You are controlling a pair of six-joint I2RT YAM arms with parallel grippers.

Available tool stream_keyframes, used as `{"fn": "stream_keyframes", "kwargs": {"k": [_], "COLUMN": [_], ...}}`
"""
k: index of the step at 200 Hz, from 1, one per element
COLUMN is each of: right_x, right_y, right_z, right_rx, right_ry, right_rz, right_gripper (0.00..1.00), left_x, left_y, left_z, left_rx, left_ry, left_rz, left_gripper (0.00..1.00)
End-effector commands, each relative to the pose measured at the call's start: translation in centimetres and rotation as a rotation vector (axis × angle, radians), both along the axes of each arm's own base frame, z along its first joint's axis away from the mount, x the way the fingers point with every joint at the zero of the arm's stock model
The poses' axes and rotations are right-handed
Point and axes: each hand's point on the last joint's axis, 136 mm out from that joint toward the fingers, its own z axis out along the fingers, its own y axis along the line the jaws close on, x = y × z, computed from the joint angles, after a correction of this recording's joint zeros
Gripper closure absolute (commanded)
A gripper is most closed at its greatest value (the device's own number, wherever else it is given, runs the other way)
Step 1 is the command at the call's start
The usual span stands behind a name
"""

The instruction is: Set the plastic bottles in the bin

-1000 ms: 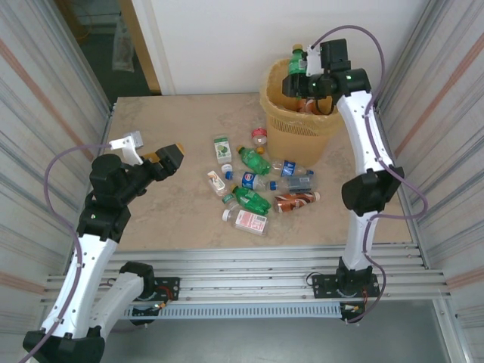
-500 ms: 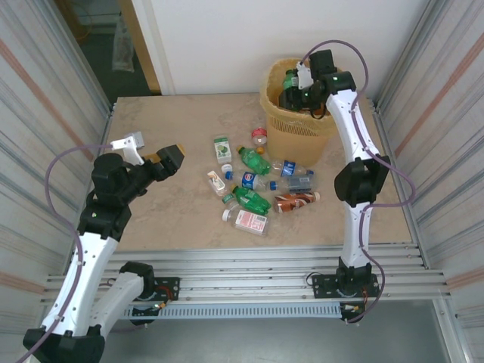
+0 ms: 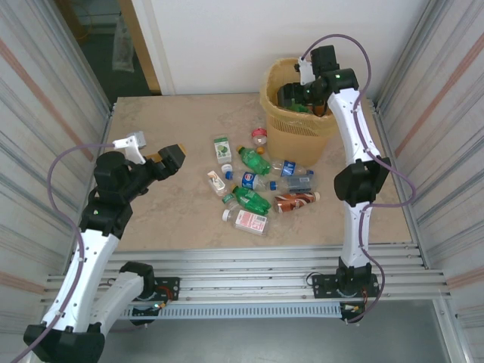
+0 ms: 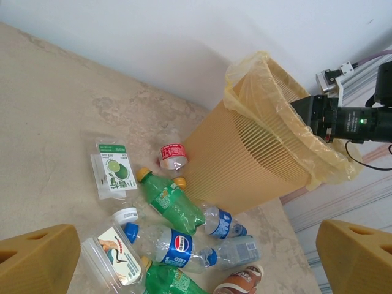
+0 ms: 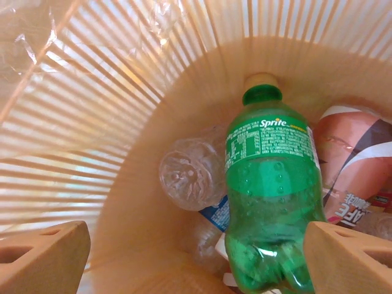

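Two arms held different poses: the right one stood tall and bent over the bin, its right gripper pointing down into the mouth, fingers spread wide, pinching nothing. Directly beneath it lay three bottles: a green Sprite bottle reading "Sprite", one clear bottle and one brown-and-white labelled bottle. The left arm crouched low, the left gripper likewise spread and empty. Ahead of it roughly eleven table bottles lay scattered on the table, one a Pepsi bottle.
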Motion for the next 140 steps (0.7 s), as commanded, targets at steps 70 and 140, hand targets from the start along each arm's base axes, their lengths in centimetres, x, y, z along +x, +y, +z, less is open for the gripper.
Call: {"fn": "stream_keyframes", "kwargs": {"k": [70,140], "right_x": [-4.8,-12.5], "right_y": [-4.4,-7.9], "right_z": [15.7,17.8], "right_rx": [-0.037,-0.038], "right_ry": [-0.372,-0.451], "right_rz": [-0.158,-0.286], "right_gripper": [0.01,0.02], "left_x": [0.9,1.3], "left_y": [-1.3,-5.0], "left_z": [-4.0,-11.0], "left_rx": [0.071,0.242], "left_ry": [0.115,0.318], "left_rz": [0.03,0.046], "left_gripper": [0.01,0.01]}}
